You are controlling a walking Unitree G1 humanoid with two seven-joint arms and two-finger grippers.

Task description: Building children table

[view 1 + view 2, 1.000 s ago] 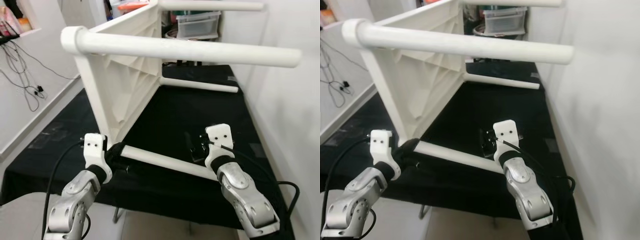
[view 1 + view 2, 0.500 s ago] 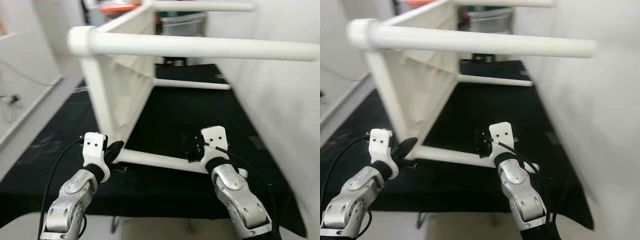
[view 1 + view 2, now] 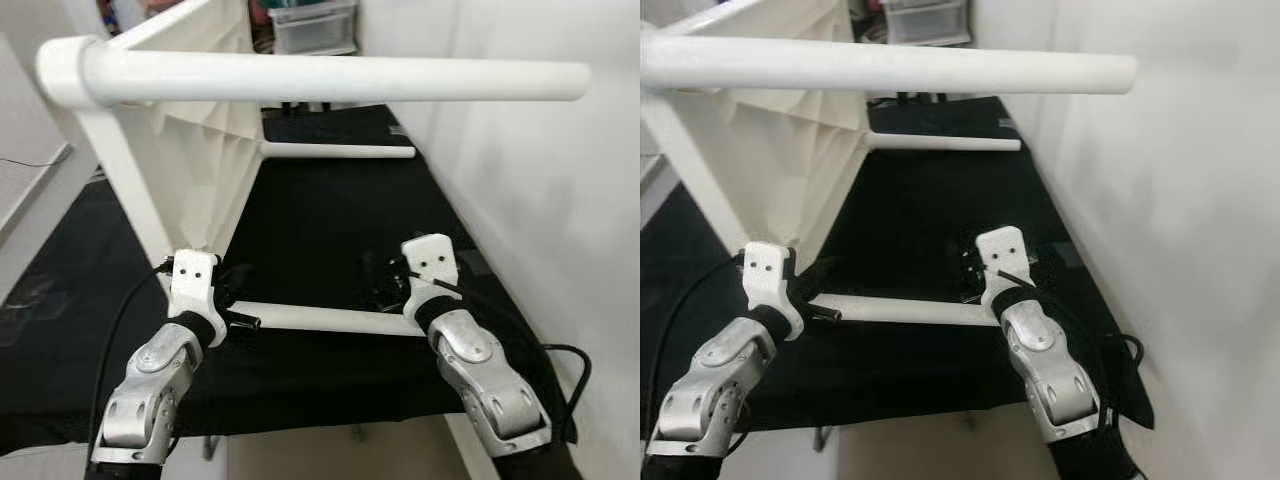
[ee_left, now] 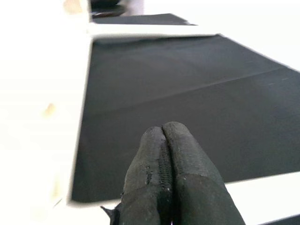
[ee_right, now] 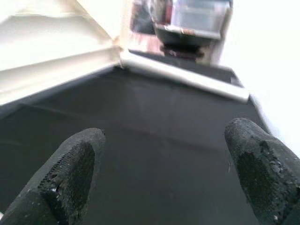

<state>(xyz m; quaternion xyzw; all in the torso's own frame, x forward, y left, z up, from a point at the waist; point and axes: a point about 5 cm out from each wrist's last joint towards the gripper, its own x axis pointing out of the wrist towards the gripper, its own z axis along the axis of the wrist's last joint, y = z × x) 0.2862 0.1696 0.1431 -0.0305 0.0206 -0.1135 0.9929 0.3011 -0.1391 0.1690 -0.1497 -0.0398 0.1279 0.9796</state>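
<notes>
A white children's table (image 3: 190,150) lies on its side on a black-covered worktop (image 3: 320,225), its legs pointing right. One leg (image 3: 330,80) juts out high up, and another (image 3: 335,151) lies at the back. The near leg (image 3: 320,318) rests on the cloth between my grippers. My left gripper (image 3: 233,285) is shut with nothing in it, at the leg's left end by the table's corner; its fingers (image 4: 171,183) press together. My right gripper (image 3: 385,285) hovers open over the leg's right end, its fingertips (image 5: 70,173) wide apart over bare cloth.
A white wall (image 3: 520,150) runs close along the worktop's right side. Clear storage boxes (image 3: 310,20) stand beyond the far end. The worktop's front edge (image 3: 300,425) lies just below my wrists. A black cable (image 3: 570,380) loops off the right arm.
The whole view has swung, so the camera moved. Both grippers stay at the two ends of the near leg, which now lies more level across the view.
</notes>
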